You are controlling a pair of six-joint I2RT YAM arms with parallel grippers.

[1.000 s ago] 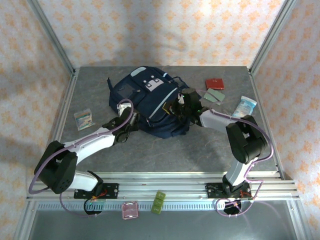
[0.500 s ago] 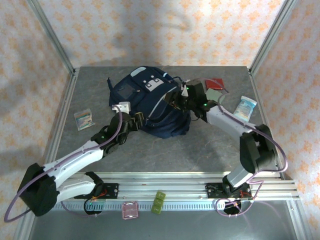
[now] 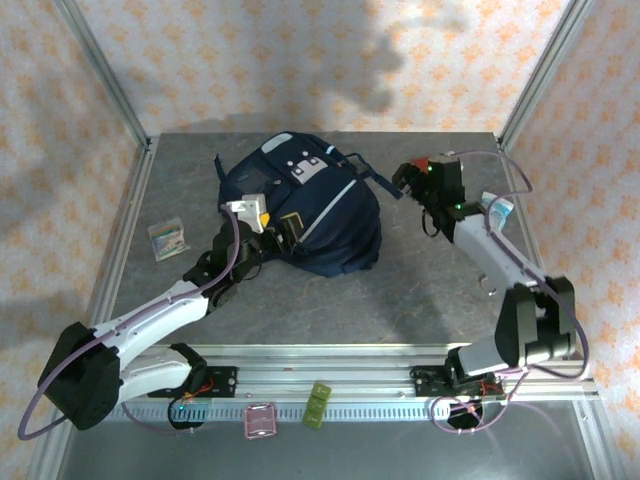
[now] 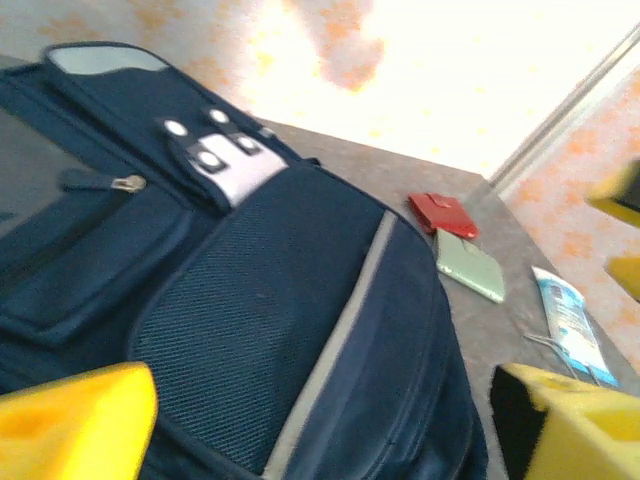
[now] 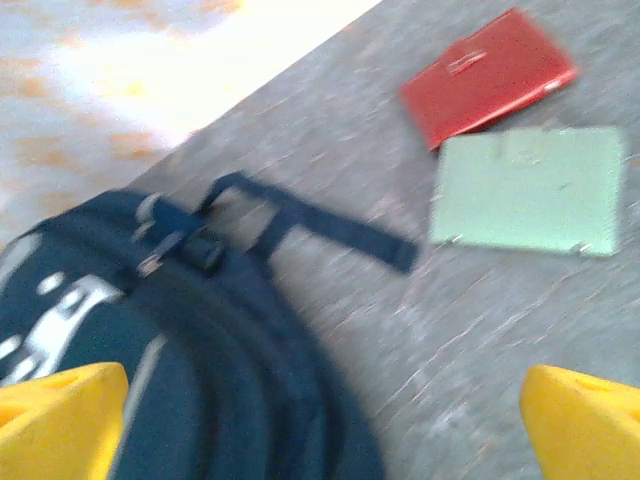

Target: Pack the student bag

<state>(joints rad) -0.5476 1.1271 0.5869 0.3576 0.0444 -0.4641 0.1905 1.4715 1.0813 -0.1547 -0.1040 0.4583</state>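
Looking down from the top external camera, the student bag (image 3: 300, 205) lies mid-table. The left gripper (image 3: 268, 228) is at its near-left edge and the right gripper (image 3: 405, 180) just off its right side. In the left wrist view, the yellow fingers (image 4: 70, 425) are spread wide and empty over the bag. In the right wrist view, the fingertips (image 5: 585, 420) are equally splayed and hold nothing, above the table near a red case (image 5: 487, 75).

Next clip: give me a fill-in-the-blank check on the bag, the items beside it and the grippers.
1. The student bag is navy ____.
2. Beside the red wallet lies a flat case coloured pale ____.
3. The left gripper and the right gripper both stand ____, holding nothing.
Missing words: blue; green; open.
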